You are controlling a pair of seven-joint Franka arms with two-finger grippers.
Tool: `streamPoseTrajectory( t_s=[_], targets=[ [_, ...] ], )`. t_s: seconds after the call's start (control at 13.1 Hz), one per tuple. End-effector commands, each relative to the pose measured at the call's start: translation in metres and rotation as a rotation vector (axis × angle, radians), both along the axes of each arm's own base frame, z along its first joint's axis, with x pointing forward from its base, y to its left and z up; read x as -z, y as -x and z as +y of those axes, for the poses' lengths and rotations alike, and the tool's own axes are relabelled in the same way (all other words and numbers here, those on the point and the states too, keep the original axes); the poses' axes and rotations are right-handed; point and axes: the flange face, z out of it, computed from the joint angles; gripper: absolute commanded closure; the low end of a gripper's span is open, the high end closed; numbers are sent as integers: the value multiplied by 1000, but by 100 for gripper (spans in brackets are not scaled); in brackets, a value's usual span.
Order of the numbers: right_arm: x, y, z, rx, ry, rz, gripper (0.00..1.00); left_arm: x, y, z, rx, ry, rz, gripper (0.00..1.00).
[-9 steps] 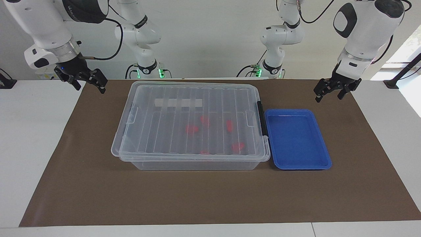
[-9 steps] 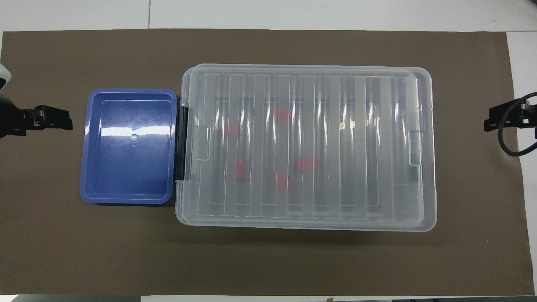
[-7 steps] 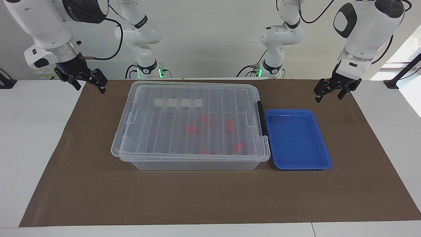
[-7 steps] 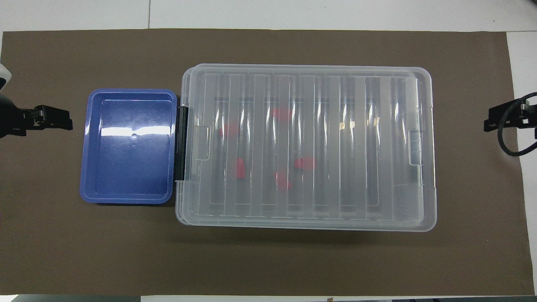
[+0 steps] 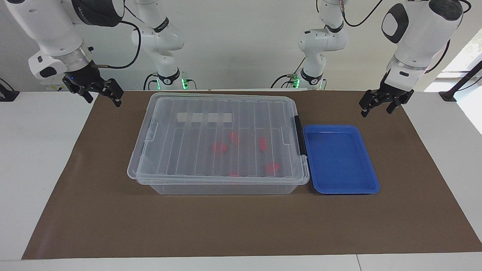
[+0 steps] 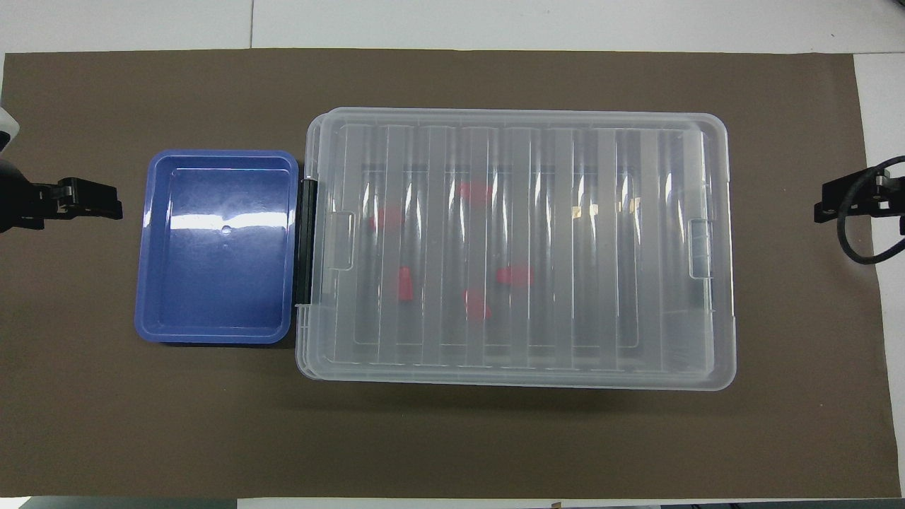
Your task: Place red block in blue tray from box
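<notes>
A clear box (image 5: 218,145) with its ribbed lid on sits in the middle of a brown mat (image 5: 241,226) on the table. A black latch handle (image 5: 299,135) runs along the box's end toward the left arm's end of the table. Just beside that end, at 3 o'clock from the box in the facing view, lies the blue tray (image 5: 371,165), its rim touching or almost touching the box; nothing lies in the tray.

Several red pieces show through the lid, all inside the box and in the half nearer the tray. The red block (image 6: 404,283), narrow and oblong, lies on the box floor between 8 and 9 o'clock from the box's middle in the overhead view, near the latch end. The other red pieces (image 6: 514,275) lie scattered around it, apart from one another.

The left gripper (image 5: 380,106) hangs over the mat at 1 o'clock from the tray in the facing view, jaws spread, holding nothing. The right gripper (image 5: 101,97) hangs over the mat's edge at 10 o'clock from the box, jaws likewise spread and holding nothing.
</notes>
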Motion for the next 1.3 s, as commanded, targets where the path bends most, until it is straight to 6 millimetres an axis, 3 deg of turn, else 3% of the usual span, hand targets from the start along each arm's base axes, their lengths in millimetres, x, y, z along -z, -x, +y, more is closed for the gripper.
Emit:
streamPoseTrajectory(
  t_s=[0.0, 0.31, 0.54, 0.69, 0.92, 1.23],
  targets=[
    [9, 14, 1, -21, -10, 33, 0, -5, 5, 3, -2, 13, 4, 0],
    [31, 8, 9, -70, -22, -45, 0, -5, 5, 3, -2, 13, 4, 0],
    [53, -3, 37, -108, -20, -46, 0, -5, 5, 3, -2, 13, 4, 0],
    [94, 2, 37, -107, -22, -14, 0, -5, 5, 3, -2, 13, 4, 0],
    [125, 2, 36, -88, -24, 38, 0, -5, 5, 3, -2, 13, 4, 0],
    [141, 1, 37, -42, -20, 40, 0, -5, 5, 3, -2, 13, 4, 0]
  ],
)
